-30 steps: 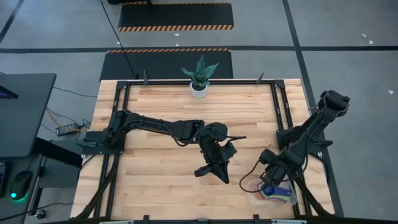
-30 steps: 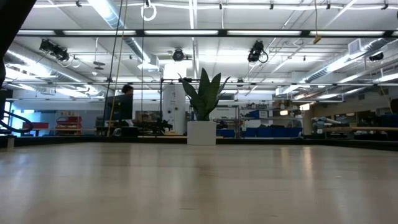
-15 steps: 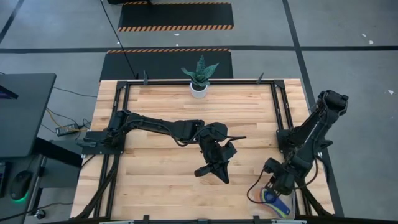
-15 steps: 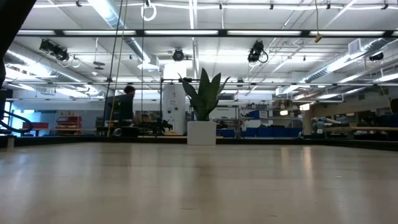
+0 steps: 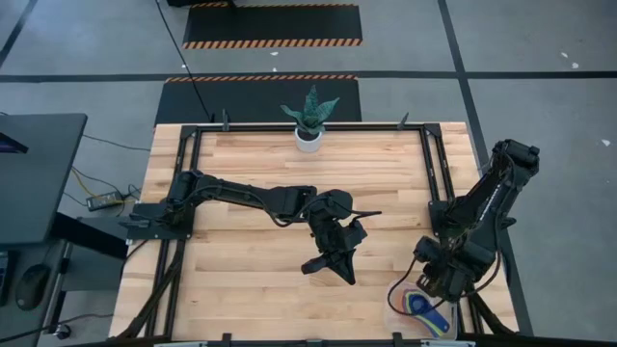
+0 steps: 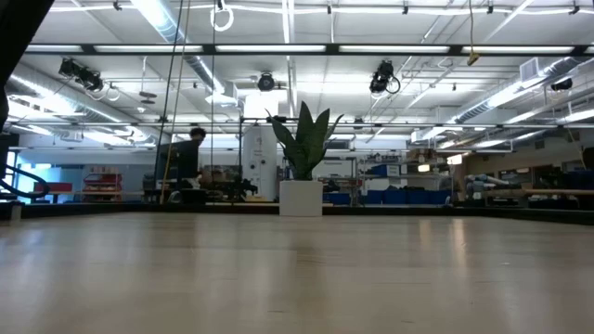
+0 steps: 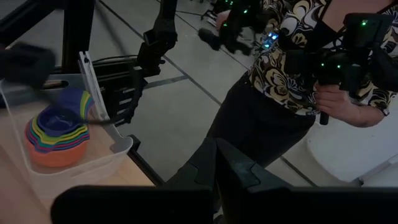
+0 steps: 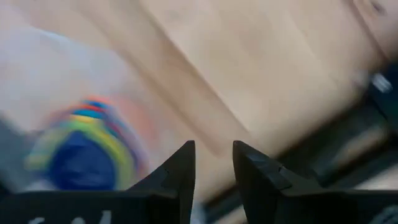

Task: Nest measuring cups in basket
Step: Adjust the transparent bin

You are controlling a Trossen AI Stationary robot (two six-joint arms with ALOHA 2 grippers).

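Behind the table (image 6: 297, 269), a person (image 6: 195, 153) stands.

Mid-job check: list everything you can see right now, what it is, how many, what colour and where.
measuring cups: one nested stack, blue on top, orange at the bottom, inside the basket.
basket: one, clear, at the table's front right corner.
plant: one, green, in a white pot at the table's back edge, centre.
table: one, light wood.
people: two, one in a patterned top, beyond the table, holding dark controllers, the other in dark clothes, far behind the table.
left gripper: dark, over the table's middle.
right gripper: dark fingers slightly apart, above the basket.
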